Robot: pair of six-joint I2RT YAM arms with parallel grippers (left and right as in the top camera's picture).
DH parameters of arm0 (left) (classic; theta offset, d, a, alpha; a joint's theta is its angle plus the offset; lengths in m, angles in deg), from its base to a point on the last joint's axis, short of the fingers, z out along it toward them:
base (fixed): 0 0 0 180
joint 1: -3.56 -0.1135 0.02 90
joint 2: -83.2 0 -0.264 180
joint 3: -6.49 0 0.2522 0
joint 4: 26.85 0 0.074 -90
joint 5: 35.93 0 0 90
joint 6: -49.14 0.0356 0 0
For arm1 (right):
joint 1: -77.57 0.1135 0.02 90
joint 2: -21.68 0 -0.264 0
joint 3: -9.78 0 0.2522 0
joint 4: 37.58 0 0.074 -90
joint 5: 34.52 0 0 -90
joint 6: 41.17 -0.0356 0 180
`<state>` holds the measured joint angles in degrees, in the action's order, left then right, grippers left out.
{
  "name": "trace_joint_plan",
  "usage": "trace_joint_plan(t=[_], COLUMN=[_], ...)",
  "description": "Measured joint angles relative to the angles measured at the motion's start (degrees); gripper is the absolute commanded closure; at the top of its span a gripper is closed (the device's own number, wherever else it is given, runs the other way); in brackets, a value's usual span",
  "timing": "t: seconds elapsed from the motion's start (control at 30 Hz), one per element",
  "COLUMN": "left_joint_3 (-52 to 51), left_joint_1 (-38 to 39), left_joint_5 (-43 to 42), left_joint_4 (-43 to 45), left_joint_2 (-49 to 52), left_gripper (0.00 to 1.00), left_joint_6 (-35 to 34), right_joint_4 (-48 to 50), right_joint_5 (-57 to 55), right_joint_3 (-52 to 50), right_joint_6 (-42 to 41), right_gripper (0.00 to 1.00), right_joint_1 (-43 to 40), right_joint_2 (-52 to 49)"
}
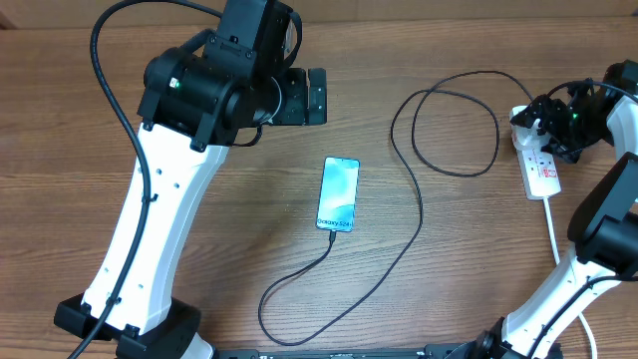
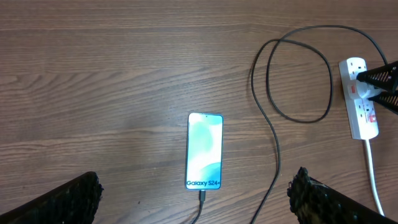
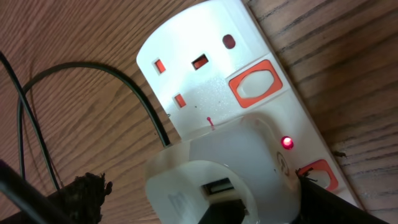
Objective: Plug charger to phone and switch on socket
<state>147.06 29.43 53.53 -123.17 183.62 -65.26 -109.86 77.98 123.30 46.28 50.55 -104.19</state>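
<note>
The phone [image 1: 338,194] lies flat mid-table with its cyan screen lit; it also shows in the left wrist view [image 2: 204,151]. The charger, a thin black cable [image 1: 419,214], has its tip in the phone's bottom edge [image 2: 201,196], loops right and ends at a white adapter [image 3: 205,180] plugged into the socket. The socket, a white power strip [image 1: 541,170], has red switches [image 3: 255,83] and a lit red lamp [image 3: 286,142]. My right gripper [image 3: 199,186] is open and straddles the adapter, one finger touching the near switch [image 3: 318,175]. My left gripper [image 2: 195,199] is open and empty above the phone.
The power strip's white lead [image 1: 554,234] runs toward the front right, past the right arm's base. The left arm's white link [image 1: 159,219] stands over the table's left side. A wide cable loop [image 1: 454,120] lies left of the strip.
</note>
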Motion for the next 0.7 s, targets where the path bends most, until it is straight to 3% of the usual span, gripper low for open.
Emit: trace_joint_plan(t=[0.47, 0.7], left_joint_3=[0.0, 0.0], left_joint_1=[0.0, 0.0], left_joint_5=[0.0, 0.0], left_joint_4=[0.0, 0.0], left_joint_2=[0.0, 0.0], left_gripper=[0.0, 0.0], left_joint_6=[0.0, 0.0], right_joint_4=[-5.7, -8.6], right_joint_5=[-2.2, -5.1], right_joint_3=[1.4, 1.4], right_joint_6=[-1.9, -3.0], right_gripper=[0.12, 0.12], right_joint_1=[0.9, 0.9], right_joint_2=[0.5, 9.4])
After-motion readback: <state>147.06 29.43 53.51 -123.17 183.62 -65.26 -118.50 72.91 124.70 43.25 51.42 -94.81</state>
